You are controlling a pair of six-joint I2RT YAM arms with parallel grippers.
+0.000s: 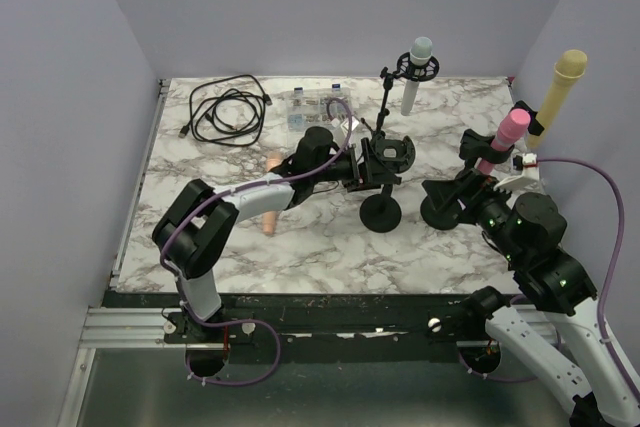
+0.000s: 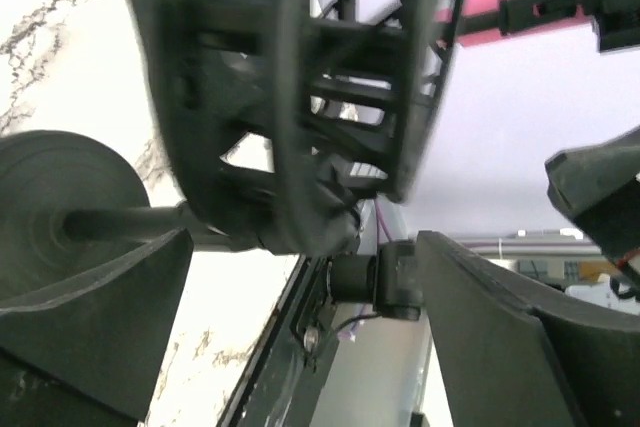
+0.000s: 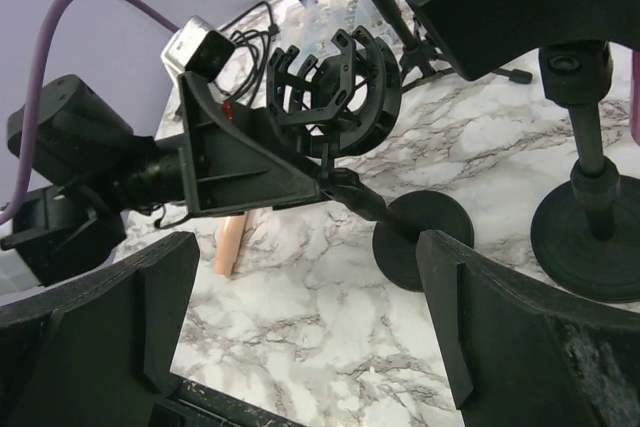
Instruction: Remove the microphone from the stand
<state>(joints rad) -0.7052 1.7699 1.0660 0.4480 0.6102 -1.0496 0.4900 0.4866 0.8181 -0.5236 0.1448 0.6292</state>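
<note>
The mic [image 1: 268, 222] lies flat on the desk [image 1: 330, 237] under the left arm [image 1: 240, 199], its long axis near-to-far. Left jaws gape wide beside the stand's [image 1: 381, 209] empty mount [image 1: 392, 152]; right jaws are wide and hold nothing.

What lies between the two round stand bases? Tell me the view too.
Bare marble tabletop separates left base and right base, clearest in top view.

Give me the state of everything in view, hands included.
shock mount: empty, on the middle stand
left hand: open, at the shock mount
right hand: open, holding nothing
peach microphone: lying on the table, off any stand
pink microphone: mounted, tilted
yellow microphone: mounted, tilted
white microphone: mounted upright at the back
black cable: coiled on the table
</note>
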